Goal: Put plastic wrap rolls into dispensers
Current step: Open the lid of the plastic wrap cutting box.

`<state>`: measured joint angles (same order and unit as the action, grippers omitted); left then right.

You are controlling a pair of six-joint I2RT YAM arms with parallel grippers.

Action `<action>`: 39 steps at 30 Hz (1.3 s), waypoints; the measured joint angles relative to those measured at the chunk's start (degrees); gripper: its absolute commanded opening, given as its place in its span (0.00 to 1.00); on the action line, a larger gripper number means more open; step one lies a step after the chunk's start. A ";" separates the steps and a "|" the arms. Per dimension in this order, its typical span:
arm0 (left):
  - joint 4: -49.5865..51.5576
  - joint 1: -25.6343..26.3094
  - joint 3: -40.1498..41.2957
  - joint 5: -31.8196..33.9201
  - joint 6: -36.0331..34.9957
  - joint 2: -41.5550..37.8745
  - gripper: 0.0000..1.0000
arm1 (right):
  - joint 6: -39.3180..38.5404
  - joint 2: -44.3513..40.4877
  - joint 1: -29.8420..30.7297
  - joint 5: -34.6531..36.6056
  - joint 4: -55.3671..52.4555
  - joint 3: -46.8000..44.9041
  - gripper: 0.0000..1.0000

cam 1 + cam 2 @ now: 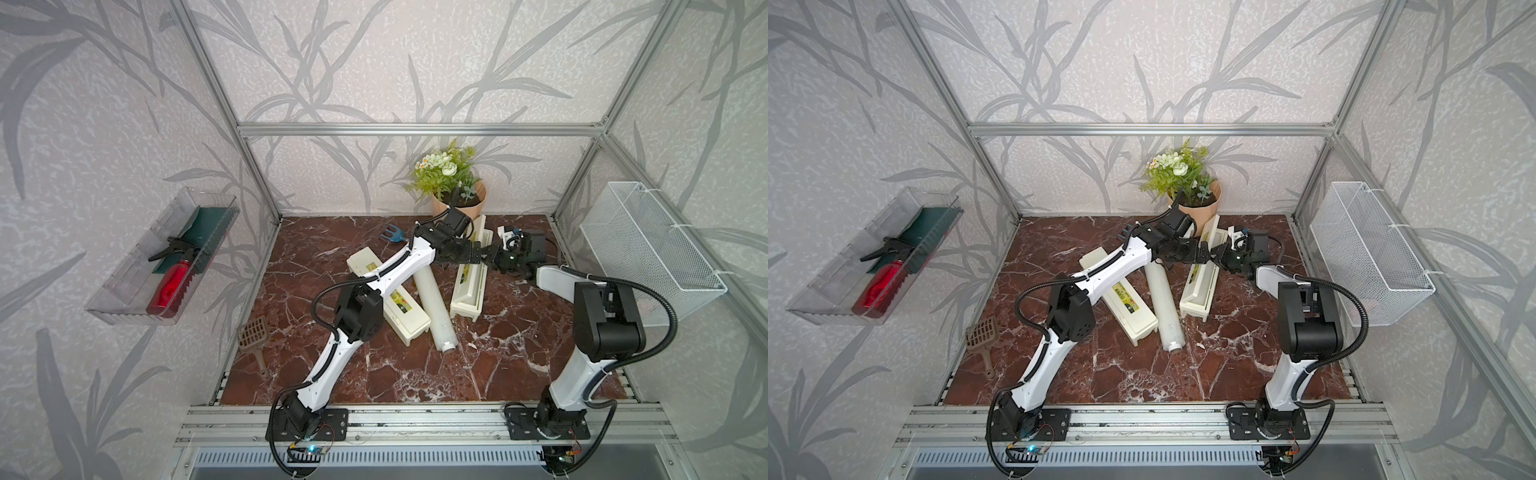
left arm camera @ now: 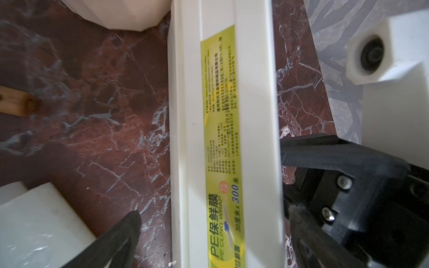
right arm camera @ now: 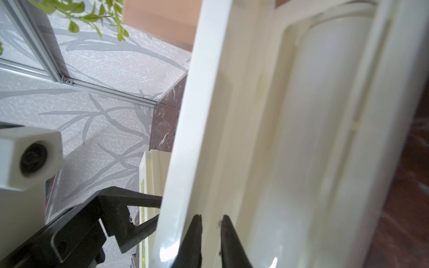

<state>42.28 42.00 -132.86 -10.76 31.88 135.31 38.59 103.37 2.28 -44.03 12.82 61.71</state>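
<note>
One plastic wrap roll [image 1: 436, 305] lies loose on the marble floor between the two dispensers; its end [image 2: 30, 232] shows in the left wrist view. The closed dispenser [image 1: 409, 316] lies partly under my left arm. The other dispenser [image 1: 467, 291] stands open with its labelled lid [image 2: 220, 139] raised. My left gripper [image 2: 214, 211] is open wide, one finger on each side of that lid. My right gripper [image 3: 210, 222] is shut at the lid's inner side. The open trough [image 3: 325, 116] is blurred, so I cannot tell whether a roll lies in it.
A potted plant [image 1: 455, 195] stands just behind the open dispenser, with a blue hand fork [image 1: 392, 235] beside it. A brown scoop [image 1: 253, 336] lies at the front left. A white wire basket [image 1: 648, 249] hangs on the right wall, a clear tray [image 1: 166, 257] on the left.
</note>
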 measured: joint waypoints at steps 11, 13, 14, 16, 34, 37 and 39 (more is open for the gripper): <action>-0.92 -2.95 10.58 7.56 -8.63 -11.72 0.90 | -5.35 1.86 2.93 2.32 -9.40 5.79 0.18; -0.94 -3.45 12.13 7.87 -9.38 -11.80 0.90 | -7.10 1.62 2.91 3.85 -12.09 6.49 0.22; -0.85 -3.65 12.96 7.93 -9.57 -11.78 0.89 | -8.00 1.14 2.91 4.96 -13.62 6.60 0.24; -0.50 -3.85 14.29 8.00 -9.84 -11.78 0.89 | -9.90 -0.44 2.91 7.06 -17.07 6.60 0.31; -1.84 -8.63 26.05 8.41 -9.16 -17.20 0.89 | -14.64 -1.38 5.86 16.22 -25.51 8.57 0.42; -3.48 -9.01 31.45 9.88 -9.22 -22.05 0.89 | -14.78 -1.62 6.47 18.67 -27.45 9.49 0.46; -4.61 -9.18 34.51 10.75 -9.27 -25.27 0.89 | -14.71 -2.12 6.51 20.31 -28.09 9.49 0.47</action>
<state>37.67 32.82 -98.35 -0.01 22.61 110.04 23.88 101.25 8.80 -23.73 -15.27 71.20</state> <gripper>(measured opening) 0.892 0.459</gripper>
